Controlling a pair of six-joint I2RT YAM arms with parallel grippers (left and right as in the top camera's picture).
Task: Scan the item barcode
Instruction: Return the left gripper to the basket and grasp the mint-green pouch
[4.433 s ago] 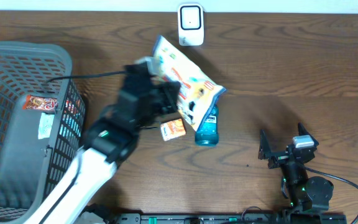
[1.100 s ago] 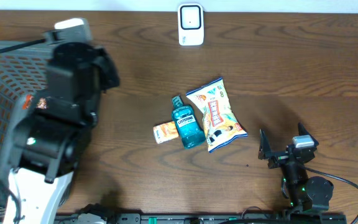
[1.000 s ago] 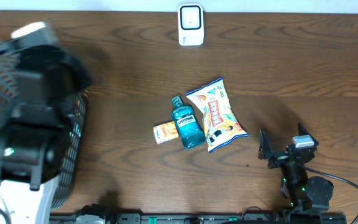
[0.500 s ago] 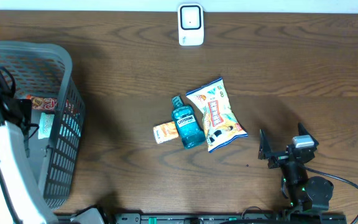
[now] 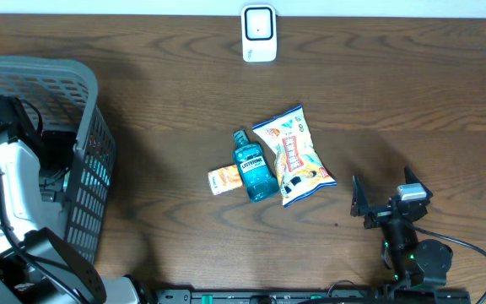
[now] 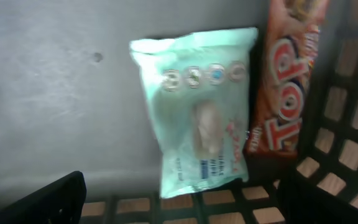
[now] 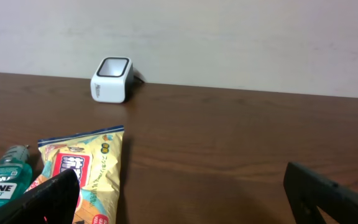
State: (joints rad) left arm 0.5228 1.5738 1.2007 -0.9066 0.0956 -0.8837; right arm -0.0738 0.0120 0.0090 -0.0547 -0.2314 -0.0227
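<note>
Left gripper [image 5: 13,120] and right gripper [image 5: 385,201] gape empty. Chip bag [image 5: 294,156] in front of the scanner [image 5: 259,34] looks light, crinkly; I'd pinch its seam

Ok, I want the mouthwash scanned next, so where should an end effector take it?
Probably the neck below the cap, from straight above: the mouthwash bottle lies flat, with the orange packet and chip bag crowding its body.
</note>
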